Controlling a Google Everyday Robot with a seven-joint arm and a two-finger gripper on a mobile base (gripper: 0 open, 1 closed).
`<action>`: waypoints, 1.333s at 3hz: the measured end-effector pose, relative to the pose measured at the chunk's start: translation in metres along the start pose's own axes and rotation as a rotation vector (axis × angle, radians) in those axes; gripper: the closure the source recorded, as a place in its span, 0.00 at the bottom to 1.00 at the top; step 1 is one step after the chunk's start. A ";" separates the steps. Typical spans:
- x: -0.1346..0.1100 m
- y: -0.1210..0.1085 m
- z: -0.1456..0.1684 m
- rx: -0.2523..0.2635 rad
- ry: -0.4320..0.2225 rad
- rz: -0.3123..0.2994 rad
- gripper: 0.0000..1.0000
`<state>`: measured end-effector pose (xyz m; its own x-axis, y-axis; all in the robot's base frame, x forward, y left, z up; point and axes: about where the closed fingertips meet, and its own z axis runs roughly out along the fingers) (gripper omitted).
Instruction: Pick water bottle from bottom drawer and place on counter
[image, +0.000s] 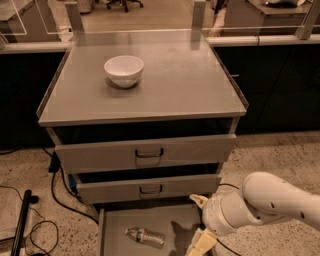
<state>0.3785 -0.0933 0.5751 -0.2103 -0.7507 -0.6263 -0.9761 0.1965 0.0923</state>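
The water bottle (145, 236) lies on its side on the grey floor of the open bottom drawer (120, 220), cap end to the left. My gripper (200, 222) hangs over the right part of that drawer, to the right of the bottle and apart from it. Its two pale fingers are spread, one finger (198, 200) up near the middle drawer front, the other low by the frame's bottom edge. It holds nothing. The counter (190, 80) is the flat grey cabinet top above.
A white bowl (124, 70) stands on the counter's back left. The two upper drawers (145, 152) with dark handles stick out slightly above the bottom drawer. Black cables (55, 192) and a dark bar lie on the speckled floor at left. My white arm (280, 200) comes in from the right.
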 end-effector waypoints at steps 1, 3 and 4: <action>0.025 -0.007 0.035 0.008 -0.030 0.008 0.00; 0.043 -0.014 0.071 0.000 -0.050 0.019 0.00; 0.044 -0.018 0.093 0.000 -0.055 0.019 0.00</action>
<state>0.3919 -0.0710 0.4735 -0.2254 -0.7111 -0.6660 -0.9721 0.2101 0.1047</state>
